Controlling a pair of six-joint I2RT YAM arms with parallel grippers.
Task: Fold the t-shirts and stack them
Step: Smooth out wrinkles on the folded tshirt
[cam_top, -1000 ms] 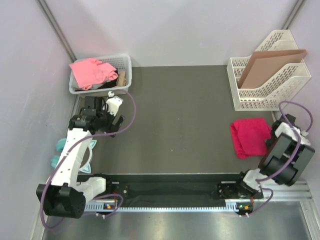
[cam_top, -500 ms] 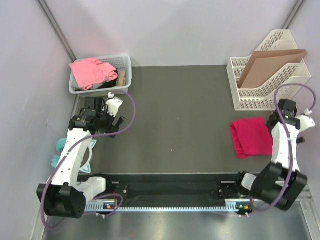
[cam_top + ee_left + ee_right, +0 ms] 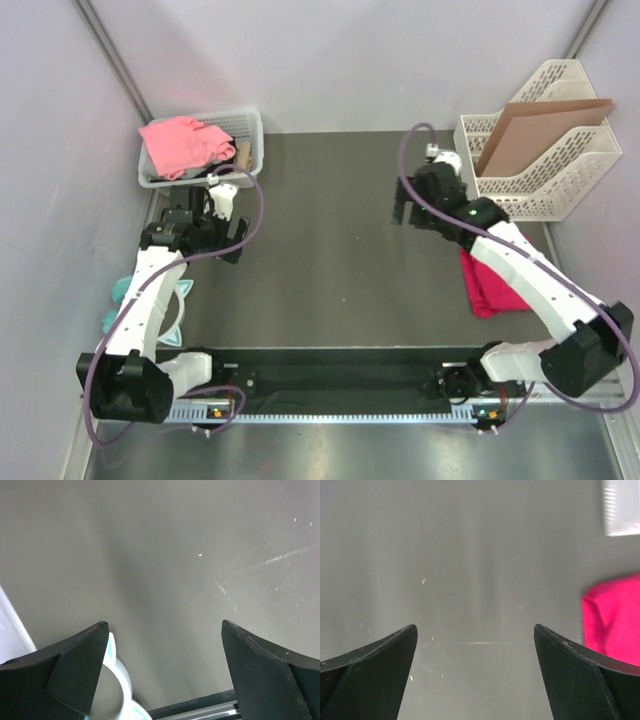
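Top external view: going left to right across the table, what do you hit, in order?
headphones → pink shirt → left pincer → right pincer → red shirt → cardboard sheet

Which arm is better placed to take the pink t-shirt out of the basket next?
Probably left: the open left end effector is close to the basket holding the pink t-shirt. The right end effector, also open, is across the table, nearer the red t-shirt.
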